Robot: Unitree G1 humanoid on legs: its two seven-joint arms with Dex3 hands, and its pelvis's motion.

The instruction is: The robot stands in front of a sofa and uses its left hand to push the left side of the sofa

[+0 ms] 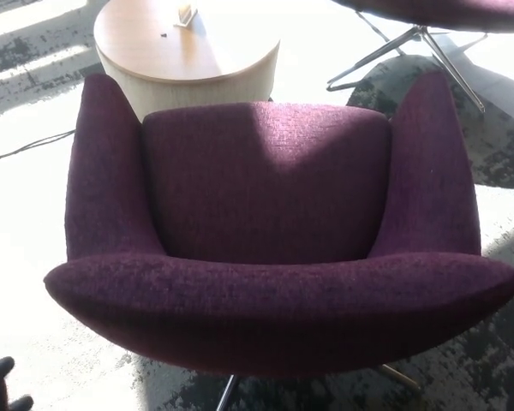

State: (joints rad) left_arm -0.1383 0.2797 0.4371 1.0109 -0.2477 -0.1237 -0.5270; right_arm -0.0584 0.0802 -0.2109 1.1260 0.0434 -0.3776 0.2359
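Head view steeply down (near) over sofa [274,214]
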